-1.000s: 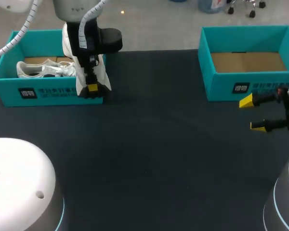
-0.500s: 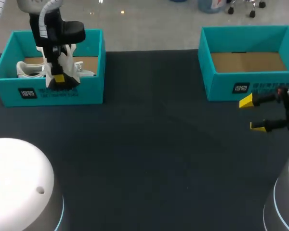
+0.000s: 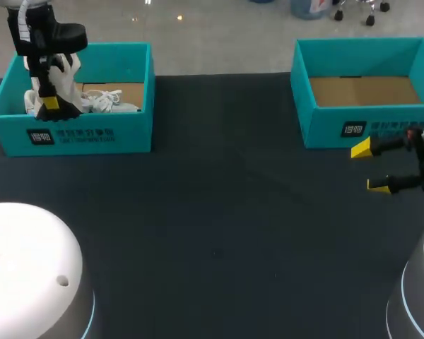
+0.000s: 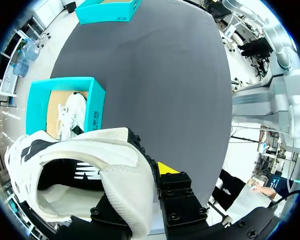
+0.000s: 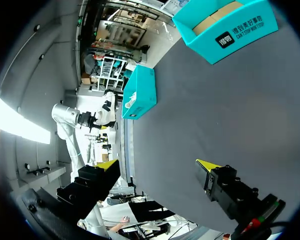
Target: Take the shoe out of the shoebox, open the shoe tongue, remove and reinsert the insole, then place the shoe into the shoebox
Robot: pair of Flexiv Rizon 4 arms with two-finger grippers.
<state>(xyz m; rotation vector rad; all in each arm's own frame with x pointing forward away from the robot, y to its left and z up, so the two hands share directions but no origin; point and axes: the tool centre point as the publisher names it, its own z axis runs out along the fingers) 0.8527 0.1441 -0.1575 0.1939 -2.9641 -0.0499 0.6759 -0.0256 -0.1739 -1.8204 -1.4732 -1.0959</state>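
Clamping the shoe point(image 4: 65, 165) by its heel collar, the left gripper point(image 4: 140, 182) is pressing one finger inside the opening and the yellow-tipped one outside, so it is gripping that wall and nothing else. The shoe is hanging off the fingers with its mouth facing the wrist camera. Its long axis is running sideways from the jaws, toe end away from the yellow tip; exact tilt is hard to tell.

In the head view this pair is sitting at ten o'clock of the table point(image 3: 212, 212), over the left end of the left box point(image 3: 92, 134) and, as I am judging it, lifted above the rim. A second shoe point(image 3: 107, 102) is lying inside that box, at three o'clock from the held one. Open table is spreading out at five o'clock from the gripper, but the shoe is moving left over the box, away from it, likely to go back inside.

The right gripper point(image 3: 373, 168) is hovering at three o'clock of the table, fingers spread wide, holding and touching nothing. It is just in front of the right box point(image 3: 360, 127), which is showing bare cardboard inside. It is well apart from the shoe, so the left arm is by far the nearer.
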